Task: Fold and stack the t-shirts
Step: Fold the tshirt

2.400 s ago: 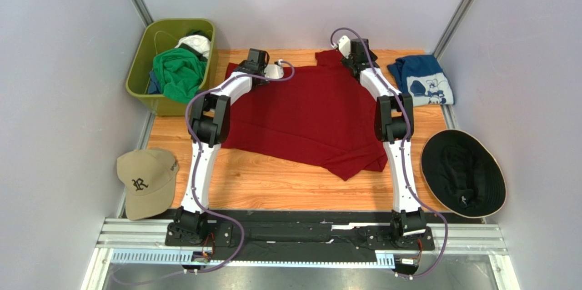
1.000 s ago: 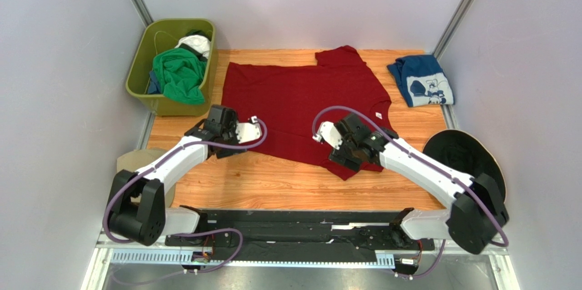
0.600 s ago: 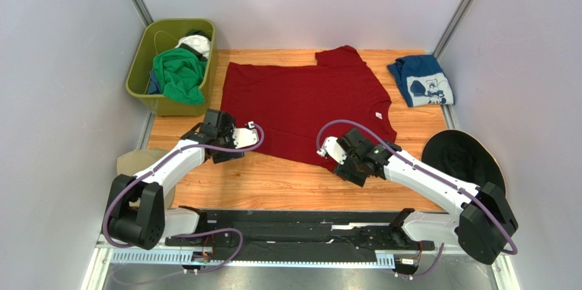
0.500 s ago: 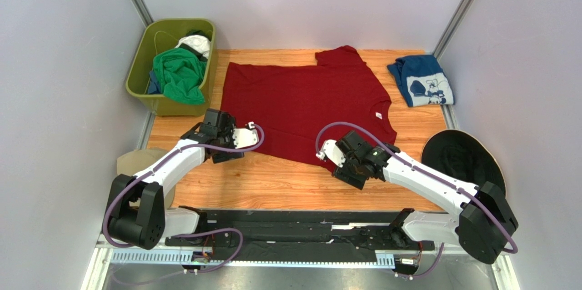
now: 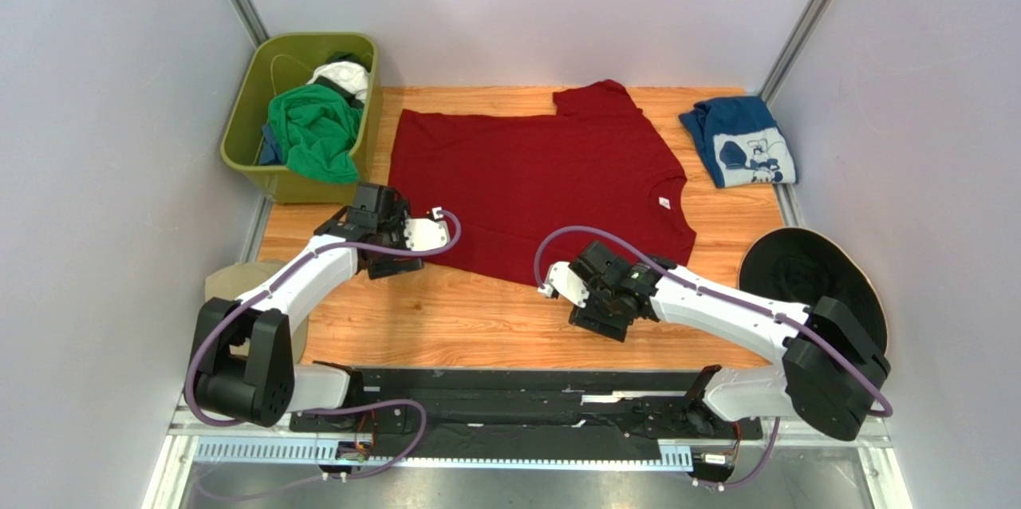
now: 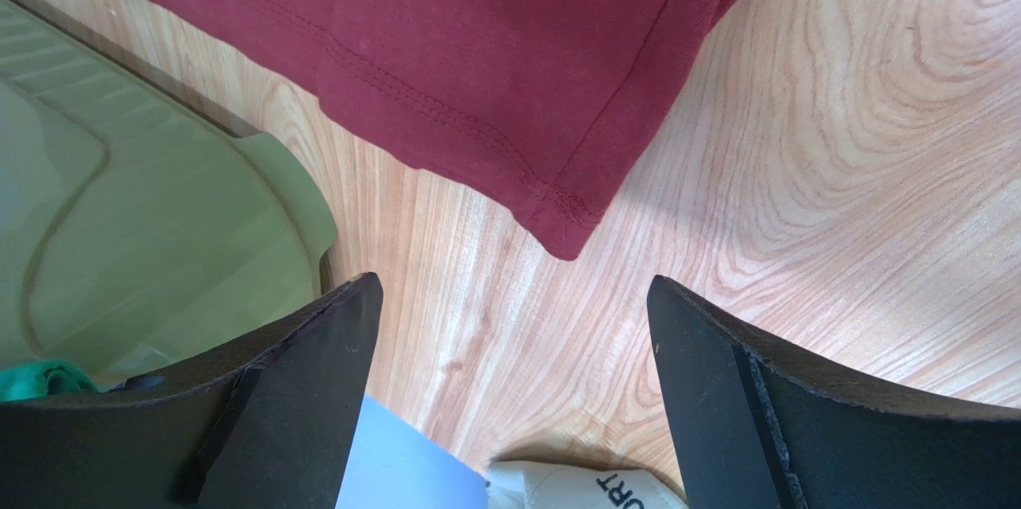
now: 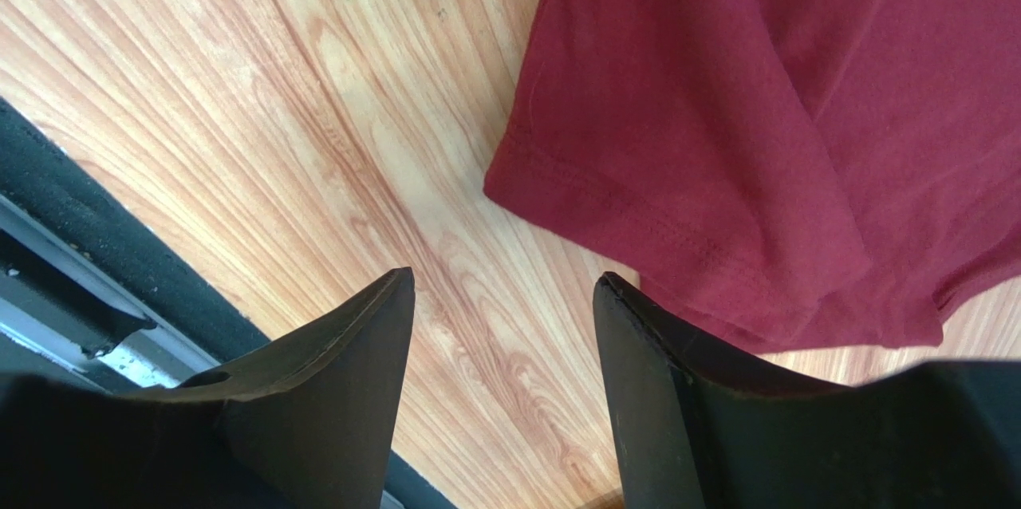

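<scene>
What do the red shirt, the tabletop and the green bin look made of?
Red shirt: soft matte knit, probably cotton; double-stitched hem shows. Tabletop: wood or wood-look laminate, satin, clear grain. Green bin: smooth moulded plastic, it seems.

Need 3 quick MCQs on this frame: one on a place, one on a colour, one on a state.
1. Where on the table does the navy-blue t-shirt lie?
A) near left corner
B) far right corner
C) middle

2. What colour is the large t-shirt spread flat between the arms?
A) green
B) dark red
C) white

3. How is the left gripper?
A) shut on the large t-shirt's hem
B) shut, empty
C) open, holding nothing

Key:
1 B, it lies folded there, apart from the large t-shirt.
2 B, its cloth is dark red throughout.
3 C, the left wrist view shows bare wood between its spread fingers.
</scene>
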{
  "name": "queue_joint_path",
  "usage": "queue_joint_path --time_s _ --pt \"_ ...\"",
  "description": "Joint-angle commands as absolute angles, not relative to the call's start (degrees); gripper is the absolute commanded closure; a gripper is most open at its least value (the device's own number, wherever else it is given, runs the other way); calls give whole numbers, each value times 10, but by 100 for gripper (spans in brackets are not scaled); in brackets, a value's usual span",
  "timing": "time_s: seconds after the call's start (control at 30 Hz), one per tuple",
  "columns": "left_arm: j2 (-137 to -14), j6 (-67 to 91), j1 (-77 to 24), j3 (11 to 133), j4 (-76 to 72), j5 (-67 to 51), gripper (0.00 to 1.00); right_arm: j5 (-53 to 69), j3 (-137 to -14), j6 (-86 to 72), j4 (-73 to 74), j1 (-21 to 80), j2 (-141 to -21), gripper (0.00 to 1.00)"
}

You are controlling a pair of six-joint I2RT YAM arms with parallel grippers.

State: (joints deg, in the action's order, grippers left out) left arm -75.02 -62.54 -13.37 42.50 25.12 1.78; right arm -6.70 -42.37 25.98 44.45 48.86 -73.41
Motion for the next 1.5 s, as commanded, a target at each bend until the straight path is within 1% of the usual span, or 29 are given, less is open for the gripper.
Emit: queue_joint_path --time_s 0.0,0.33,0.7,0.8,0.9,0.93,1.03,1.1,1.47 --pt "-750 -643 -127 432 251 4 10 -56 -438 280 405 491 -750 40" --pt "-761 -649 -121 431 244 4 11 -57 -442 308 376 488 -804 47" --pt "-773 -653 -117 422 230 4 12 -59 -456 326 366 474 -834 60" --pt "-773 -653 -116 420 230 4 13 -62 -463 330 364 472 -848 68" --pt "-770 -655 -115 415 229 4 13 -62 -473 330 363 472 -859 77" --pt "-770 -656 -114 413 228 4 13 -64 -475 330 364 472 -861 85" --pt "-768 -655 -113 410 225 4 13 -69 -482 327 368 472 -864 97" --pt "-766 -654 -113 408 228 4 13 -66 -485 322 381 472 -859 100" --pt "-734 -654 -112 417 257 -19 14 -58 -546 317 486 473 -781 100"
